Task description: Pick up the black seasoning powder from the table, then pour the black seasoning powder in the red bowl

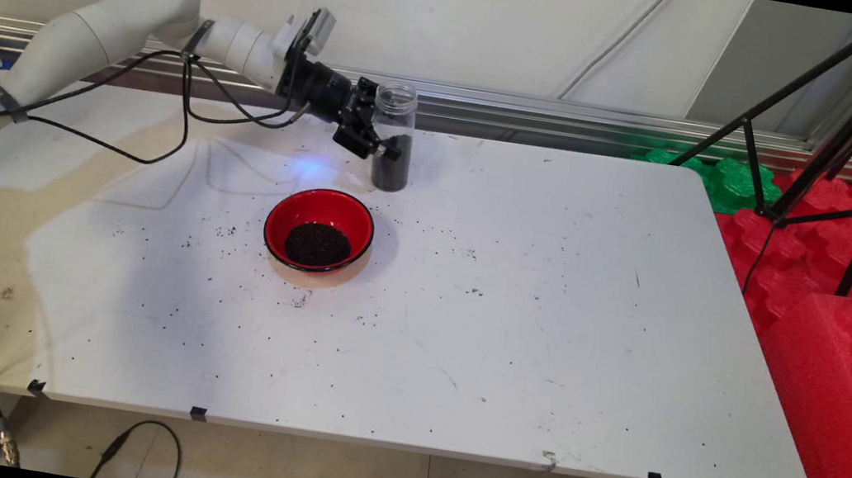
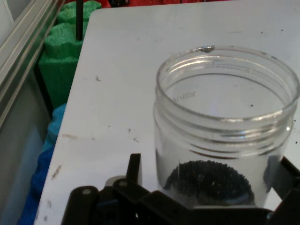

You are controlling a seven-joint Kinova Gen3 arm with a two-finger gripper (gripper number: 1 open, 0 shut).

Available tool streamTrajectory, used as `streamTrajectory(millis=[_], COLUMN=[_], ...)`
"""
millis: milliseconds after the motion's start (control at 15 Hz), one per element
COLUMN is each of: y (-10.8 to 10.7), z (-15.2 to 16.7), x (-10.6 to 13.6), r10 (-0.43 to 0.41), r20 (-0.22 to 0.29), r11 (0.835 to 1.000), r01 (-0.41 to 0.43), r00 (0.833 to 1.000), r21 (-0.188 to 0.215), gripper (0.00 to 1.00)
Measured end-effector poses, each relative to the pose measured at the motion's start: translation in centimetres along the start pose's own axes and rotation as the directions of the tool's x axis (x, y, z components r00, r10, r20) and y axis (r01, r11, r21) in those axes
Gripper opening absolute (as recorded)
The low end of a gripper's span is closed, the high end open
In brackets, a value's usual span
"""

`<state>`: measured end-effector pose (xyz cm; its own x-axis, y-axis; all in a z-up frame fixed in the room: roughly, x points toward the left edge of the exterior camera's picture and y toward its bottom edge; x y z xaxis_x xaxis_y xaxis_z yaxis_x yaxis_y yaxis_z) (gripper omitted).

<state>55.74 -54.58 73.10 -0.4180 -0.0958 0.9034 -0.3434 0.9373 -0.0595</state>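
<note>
In the main view the gripper (image 1: 373, 141) reaches in from the left, level with the bench (image 1: 546, 331), and meets a clear plastic jar (image 1: 393, 137) near the far edge. The jar stands upright, its long axis vertical, its open mouth up and its lower part dark with black granules (image 1: 390, 167). It lies directly ahead of the fingers, which are open around its side about halfway up, though from here it is hard to tell whether the jar's base rests on the bench or is just clear of it. Nearer the camera and slightly left stands a red bowl (image 1: 319, 229) holding a small heap of the same granules, apart from the jar. Loose grains are scattered over the bench around it. Black tripod legs (image 1: 848, 140) and red and green foam blocks (image 1: 846, 273) lie well off to the right, beyond the bench. In the hand view the jar (image 2: 225, 136) fills the right half, between the fingers (image 2: 134, 169) on either side, the black granules (image 2: 208, 180) heaped at its bottom. Nothing lies between jar and bowl.
</note>
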Motion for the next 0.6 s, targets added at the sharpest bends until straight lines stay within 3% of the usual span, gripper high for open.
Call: streamTrajectory(millis=[133, 200, 600], y=[-0.07, -0.11, -0.13], z=[0.15, 0.21, 0.29], x=[0.01, 0.01, -0.05], r10=[0.000, 0.000, 0.003], r20=[-0.004, -0.006, -0.015], r11=[1.000, 1.000, 1.000], r01=[0.000, 0.000, -0.003], r00=[1.000, 1.000, 1.000], r21=[-0.003, -0.005, -0.016], gripper=[1.00, 0.00, 0.00])
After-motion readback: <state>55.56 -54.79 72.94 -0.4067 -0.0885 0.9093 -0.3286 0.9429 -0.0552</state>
